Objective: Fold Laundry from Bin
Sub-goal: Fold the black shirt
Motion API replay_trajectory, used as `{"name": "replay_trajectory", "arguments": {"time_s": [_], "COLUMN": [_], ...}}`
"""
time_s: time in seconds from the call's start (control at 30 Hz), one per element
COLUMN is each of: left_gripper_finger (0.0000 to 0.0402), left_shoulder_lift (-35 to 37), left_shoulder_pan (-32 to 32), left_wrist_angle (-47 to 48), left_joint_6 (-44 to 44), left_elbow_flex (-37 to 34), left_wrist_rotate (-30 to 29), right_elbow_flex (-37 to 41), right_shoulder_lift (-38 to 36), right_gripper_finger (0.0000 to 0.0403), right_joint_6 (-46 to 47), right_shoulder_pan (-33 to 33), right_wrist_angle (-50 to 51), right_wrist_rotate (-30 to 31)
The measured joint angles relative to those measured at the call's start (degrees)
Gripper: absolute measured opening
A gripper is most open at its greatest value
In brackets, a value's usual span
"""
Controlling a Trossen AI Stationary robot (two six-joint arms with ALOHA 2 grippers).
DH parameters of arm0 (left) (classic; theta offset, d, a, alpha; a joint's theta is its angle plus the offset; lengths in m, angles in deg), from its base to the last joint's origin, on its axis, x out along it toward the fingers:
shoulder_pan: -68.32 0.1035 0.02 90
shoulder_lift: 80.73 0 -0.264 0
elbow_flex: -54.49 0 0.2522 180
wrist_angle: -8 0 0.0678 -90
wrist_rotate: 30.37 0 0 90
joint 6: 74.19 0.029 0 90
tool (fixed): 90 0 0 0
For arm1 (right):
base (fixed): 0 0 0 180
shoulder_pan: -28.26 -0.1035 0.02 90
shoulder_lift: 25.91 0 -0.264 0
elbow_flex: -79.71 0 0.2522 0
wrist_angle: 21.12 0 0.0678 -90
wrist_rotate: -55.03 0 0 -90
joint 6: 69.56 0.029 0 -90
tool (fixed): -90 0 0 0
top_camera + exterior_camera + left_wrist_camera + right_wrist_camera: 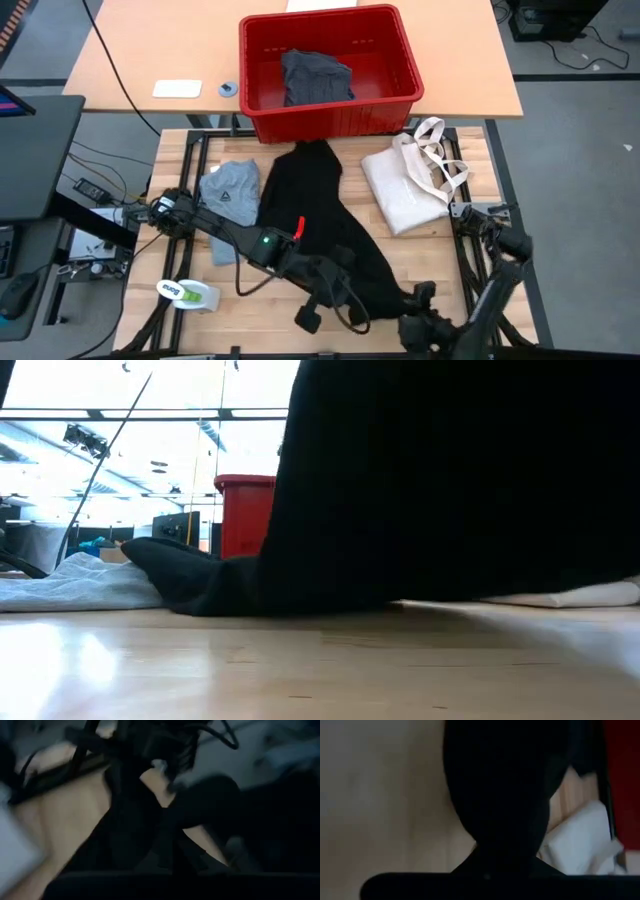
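1. Partly lifted off the wooden table (180, 160) is the big soft black garment (320, 215), just below the red plastic bin (330, 60).
2. Both grippers, left (325, 300) & right (420, 310), are shut at its near edge; right looks pinched on cloth.
3. Floppy, light; best held by corners.

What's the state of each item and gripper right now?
black garment: near part lifted off table, top end reaching the red bin
red bin: upright, dark grey garment crumpled inside
light grey T-shirt: crumpled on table
canvas tote bag: lying flat
left gripper: shut, at black garment's near edge
right gripper: shut on black garment
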Motion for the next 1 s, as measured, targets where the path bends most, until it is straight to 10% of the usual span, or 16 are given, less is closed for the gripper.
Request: {"name": "replay_trajectory", "arguments": {"time_s": [0.2,0.67,1.0], "left_gripper_finger": [0.0008,0.0011,0.0011], "left_shoulder_lift": [0.0,1.9,1.9], "left_shoulder_pan": [0.4,0.3,-1.7], "left_wrist_angle": [-13.8,-48.5,-48.6], "left_joint_6": [3.4,5.1,0.3], "left_elbow_flex": [0.0,0.0,0.0], "left_wrist_rotate": [9.1,9.9,12.1], "right_elbow_flex": [-3.1,-3.1,-3.1], "right_shoulder_lift": [-11.1,-33.5,-36.9], "right_gripper_finger": [0.0017,0.0019,0.0014], "right_joint_6": [-2.8,-4.2,-1.5], "right_shoulder_pan": [-1.4,-5.2,-7.4], "right_wrist_angle": [0.3,-10.7,-12.3], "right_wrist_rotate": [-1.9,-14.4,-15.9]}}
